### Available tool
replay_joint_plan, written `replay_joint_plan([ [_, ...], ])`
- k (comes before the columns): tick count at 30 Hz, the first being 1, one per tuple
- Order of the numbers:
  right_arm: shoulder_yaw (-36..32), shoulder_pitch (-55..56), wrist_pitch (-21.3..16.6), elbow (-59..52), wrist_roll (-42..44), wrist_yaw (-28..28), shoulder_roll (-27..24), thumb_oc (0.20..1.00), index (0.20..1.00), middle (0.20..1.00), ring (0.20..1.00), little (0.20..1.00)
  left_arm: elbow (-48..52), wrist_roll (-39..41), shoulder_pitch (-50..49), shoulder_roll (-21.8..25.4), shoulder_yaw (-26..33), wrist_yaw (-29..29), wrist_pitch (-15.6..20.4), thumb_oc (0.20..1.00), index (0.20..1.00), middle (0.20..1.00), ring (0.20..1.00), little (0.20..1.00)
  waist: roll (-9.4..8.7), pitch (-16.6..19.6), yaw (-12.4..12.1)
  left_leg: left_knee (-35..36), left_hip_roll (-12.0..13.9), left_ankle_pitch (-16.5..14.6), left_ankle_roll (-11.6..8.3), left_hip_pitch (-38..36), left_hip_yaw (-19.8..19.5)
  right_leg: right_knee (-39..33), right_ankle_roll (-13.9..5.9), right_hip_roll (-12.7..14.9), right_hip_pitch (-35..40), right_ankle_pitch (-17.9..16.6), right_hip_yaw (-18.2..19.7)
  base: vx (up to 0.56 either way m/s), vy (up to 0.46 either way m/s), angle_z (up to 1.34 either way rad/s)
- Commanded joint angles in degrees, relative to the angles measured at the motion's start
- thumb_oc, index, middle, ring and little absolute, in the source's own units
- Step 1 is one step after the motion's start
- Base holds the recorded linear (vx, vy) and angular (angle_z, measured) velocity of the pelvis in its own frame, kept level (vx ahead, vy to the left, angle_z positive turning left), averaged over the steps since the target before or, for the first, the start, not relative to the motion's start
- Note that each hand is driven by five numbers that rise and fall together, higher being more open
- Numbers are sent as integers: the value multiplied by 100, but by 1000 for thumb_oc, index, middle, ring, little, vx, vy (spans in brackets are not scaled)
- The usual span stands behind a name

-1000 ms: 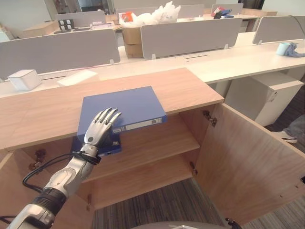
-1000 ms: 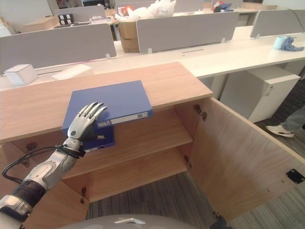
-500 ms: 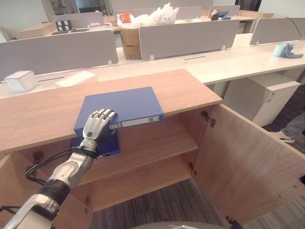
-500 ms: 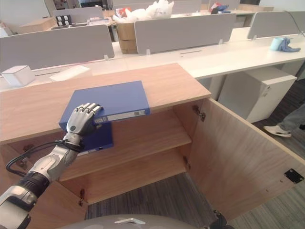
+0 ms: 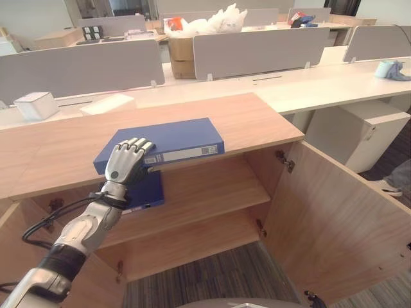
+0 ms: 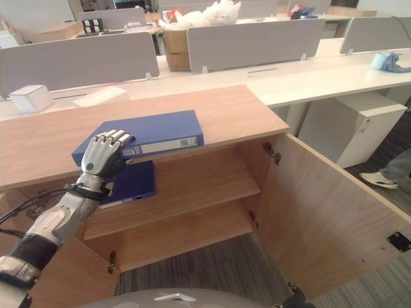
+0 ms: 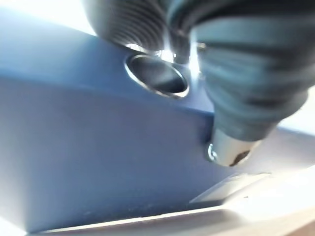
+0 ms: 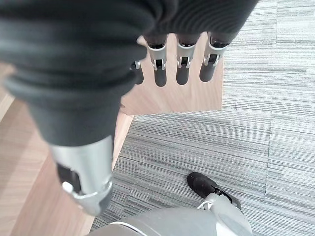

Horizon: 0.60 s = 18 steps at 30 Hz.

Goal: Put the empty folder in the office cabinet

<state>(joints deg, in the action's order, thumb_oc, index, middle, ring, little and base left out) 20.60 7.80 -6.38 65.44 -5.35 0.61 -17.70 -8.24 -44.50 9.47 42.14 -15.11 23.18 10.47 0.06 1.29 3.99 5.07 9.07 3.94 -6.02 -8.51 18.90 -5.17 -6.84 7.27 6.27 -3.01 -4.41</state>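
A blue folder (image 5: 170, 138) lies on the wooden cabinet top (image 5: 250, 119), its labelled spine over the front edge. My left hand (image 5: 126, 160) is shut on the folder's near left corner, fingers curled over the cover. In the left wrist view the folder (image 7: 98, 162) sits right under the thumb (image 7: 246, 98). A second blue folder (image 5: 146, 192) lies flat on the upper shelf (image 5: 212, 189) just below. My right hand (image 8: 179, 64) hangs with relaxed fingers above the carpet beside a wooden panel.
The cabinet's right door (image 5: 334, 212) stands wide open toward me. A white box (image 5: 36, 105) and a flat white sheet (image 5: 108, 103) rest on the desk behind. A white pedestal (image 5: 359, 128) stands to the right, with a person's shoe (image 6: 376, 178) beyond the door.
My left hand's fingers went from spread flat on the folder to curled round its near left corner. The folder's front edge has tilted up a little.
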Motion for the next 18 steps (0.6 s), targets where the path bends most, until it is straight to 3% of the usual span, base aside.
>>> replay_joint_plan([
  [1,127,-540,-126,223,149,-104,10,1000,1000,1000,1000,1000,187,846,516,300,560,158,202,200,200,200,200,200,-33,-78,-25,-7,55,-513,-164,-147,-456,79,-287,337,-43,-72,-228,-10,13,14],
  [5,124,-552,-99,251,80,-32,20,1000,1000,1000,1000,1000,1103,1855,425,180,1167,-28,599,200,200,200,200,200,-43,-83,-103,-7,33,-494,-156,-105,-533,81,-287,366,-38,-90,-293,-11,18,10],
  [12,201,-586,-81,263,-10,90,-20,1000,1000,1000,1000,1000,1932,3223,482,-5,1724,-97,1015,200,200,200,200,200,-58,-90,-175,-7,-16,-475,-139,-60,-602,86,-295,387,-35,-110,-367,-12,24,9],
  [18,373,-699,-98,19,-215,264,-127,1000,1000,1000,1000,1000,2504,5466,687,-481,2057,-808,1508,200,200,200,200,200,-123,-103,-252,-7,-64,-468,-109,-3,-697,101,-316,438,-27,-112,-423,-11,36,11],
])
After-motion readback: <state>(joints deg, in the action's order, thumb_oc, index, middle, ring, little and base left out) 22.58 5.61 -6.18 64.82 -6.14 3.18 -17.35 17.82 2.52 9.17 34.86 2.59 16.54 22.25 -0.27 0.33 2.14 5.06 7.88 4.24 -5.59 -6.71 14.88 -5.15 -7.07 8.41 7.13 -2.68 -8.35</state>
